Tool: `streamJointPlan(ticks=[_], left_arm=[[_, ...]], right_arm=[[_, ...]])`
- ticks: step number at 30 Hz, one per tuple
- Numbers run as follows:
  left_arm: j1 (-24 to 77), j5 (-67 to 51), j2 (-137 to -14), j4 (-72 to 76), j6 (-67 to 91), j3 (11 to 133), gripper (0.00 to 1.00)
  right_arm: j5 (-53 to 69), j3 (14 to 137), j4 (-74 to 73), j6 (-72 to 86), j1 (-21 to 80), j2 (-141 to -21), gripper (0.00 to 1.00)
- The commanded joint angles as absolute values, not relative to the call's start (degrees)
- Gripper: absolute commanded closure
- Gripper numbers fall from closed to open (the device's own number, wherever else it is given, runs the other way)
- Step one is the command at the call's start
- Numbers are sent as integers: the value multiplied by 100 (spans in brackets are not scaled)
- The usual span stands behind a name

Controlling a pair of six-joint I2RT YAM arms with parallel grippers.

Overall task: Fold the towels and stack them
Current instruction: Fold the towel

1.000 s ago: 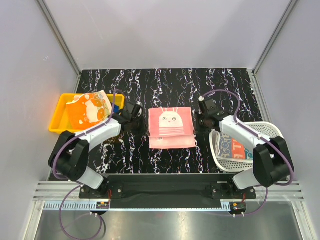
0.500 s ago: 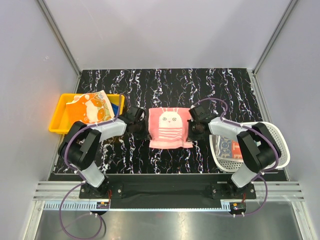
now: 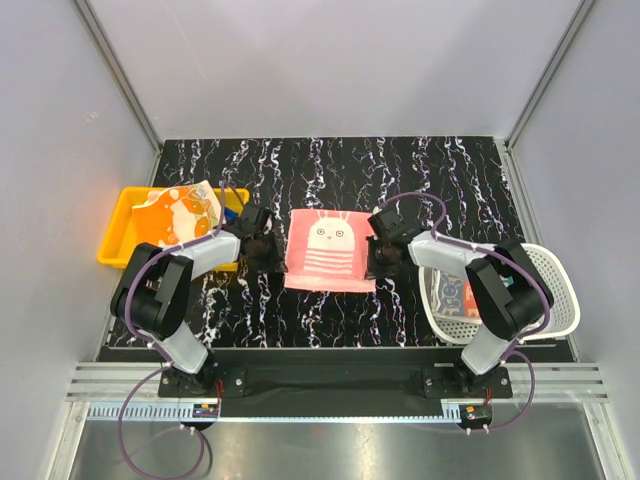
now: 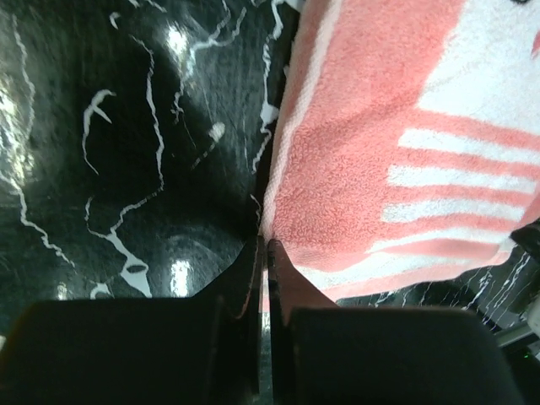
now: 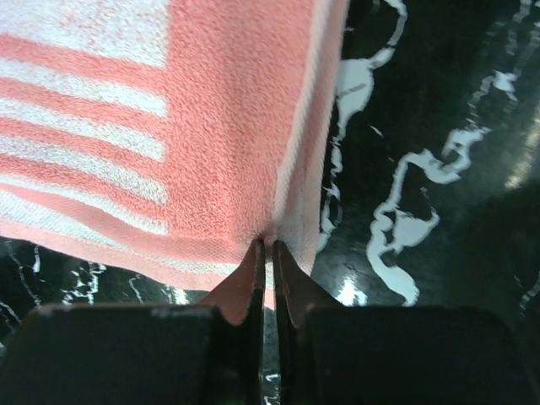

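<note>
The pink terry towel (image 3: 329, 250), printed with a white rabbit face and stripes, is spread mid-way across the black marbled table (image 3: 330, 170). Its left edge is clamped by the left gripper (image 3: 268, 252) and its right edge by the right gripper (image 3: 378, 255).

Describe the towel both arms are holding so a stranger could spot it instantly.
On the black marbled table, look midway between the yellow tray on the left and the white mesh basket on the right. The pink towel there is pinched at both side edges by shut jaws. Only it has a white bunny face and stripes.
</note>
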State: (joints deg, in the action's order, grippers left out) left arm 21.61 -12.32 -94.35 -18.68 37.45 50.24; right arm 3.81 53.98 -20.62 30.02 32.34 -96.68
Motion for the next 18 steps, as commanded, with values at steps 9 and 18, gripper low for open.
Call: streamJointPlan(ticks=[9,18], left_arm=[[2461,-923,-8859,-2108,3604,5000,100],[2461,-809,-8526,-2592,3463,5467,100]], right_arm=[[-220,5211,-2513,2962,3287,-9035,100],[-509,5748,-2997,2874,3278,-8790,100]])
